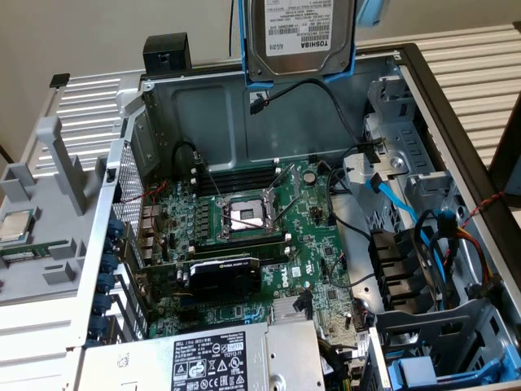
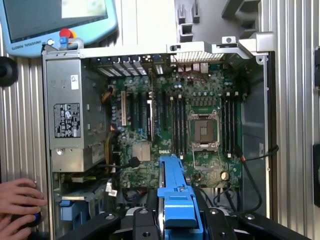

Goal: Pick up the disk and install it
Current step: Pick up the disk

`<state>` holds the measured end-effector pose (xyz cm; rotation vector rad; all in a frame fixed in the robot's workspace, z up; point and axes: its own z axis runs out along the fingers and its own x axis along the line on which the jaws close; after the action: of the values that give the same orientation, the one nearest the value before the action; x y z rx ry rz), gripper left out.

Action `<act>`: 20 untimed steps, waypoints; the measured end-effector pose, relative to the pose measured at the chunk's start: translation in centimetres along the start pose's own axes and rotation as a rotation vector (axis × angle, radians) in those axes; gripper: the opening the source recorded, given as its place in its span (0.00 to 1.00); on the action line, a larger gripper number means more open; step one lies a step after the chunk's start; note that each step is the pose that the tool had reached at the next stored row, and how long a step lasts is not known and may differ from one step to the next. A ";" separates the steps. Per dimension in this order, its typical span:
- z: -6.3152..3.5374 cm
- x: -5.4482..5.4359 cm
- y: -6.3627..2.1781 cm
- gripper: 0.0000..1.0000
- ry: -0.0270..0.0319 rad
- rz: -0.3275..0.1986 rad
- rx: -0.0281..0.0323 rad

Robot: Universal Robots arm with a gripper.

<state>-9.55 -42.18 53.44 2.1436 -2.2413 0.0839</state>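
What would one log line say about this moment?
tool: shut on disk | disk: held above open computer case | install: not yet done

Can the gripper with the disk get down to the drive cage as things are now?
Probably yes: the gripper holds the disk above the open case, though blue cables run close beside the drive cage.

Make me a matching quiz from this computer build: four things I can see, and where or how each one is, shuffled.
Things:
1. disk
2. power supply box
3. processor socket
4. hand

Descriptions:
A. on the ribbed tabletop beside the case
B. middle of the green board
C. lifted above the open case
D. grey, with a black-and-white label

Pairs: 1-C, 2-D, 3-B, 4-A
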 end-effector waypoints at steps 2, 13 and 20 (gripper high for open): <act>0.03 0.3 -0.13 0.37 -0.0035 0.001 -0.0003; 0.17 2.2 -0.33 0.37 -0.0080 0.018 -0.0015; 0.19 2.5 -0.60 0.37 -0.0080 0.021 -0.0020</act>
<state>-9.06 -44.76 53.42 2.1230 -2.2680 0.0739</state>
